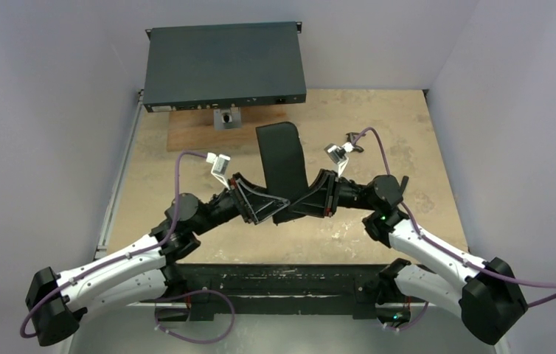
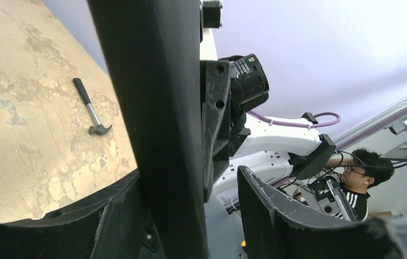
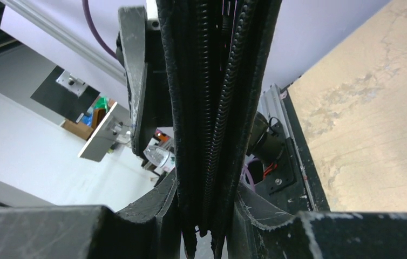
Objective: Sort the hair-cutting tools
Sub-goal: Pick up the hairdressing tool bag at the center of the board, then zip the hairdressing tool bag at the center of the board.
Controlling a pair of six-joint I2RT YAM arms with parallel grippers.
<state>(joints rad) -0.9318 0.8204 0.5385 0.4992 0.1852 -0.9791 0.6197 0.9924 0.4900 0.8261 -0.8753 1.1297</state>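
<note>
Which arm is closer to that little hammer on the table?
Right. The right gripper grips the black pouch on the hammer's side; the left gripper sits beyond the pouch.

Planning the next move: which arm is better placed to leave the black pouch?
Left. The left gripper stands open, a gap beside the black pouch; the right gripper clamps it.

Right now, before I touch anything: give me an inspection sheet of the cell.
Surface: tan mottled tabletop, worn patches.
Job's things: black zip pouch.
Clutter: hammer lying flat on the tabletop.
Grippers: right gripper shut on an upright black zip pouch; left gripper open around it, one finger clear.
Cables: purple cables looped off both wrists, one slack at the front.
Surroundings: black rack unit on a wooden board at the back; person outside the cell.
</note>
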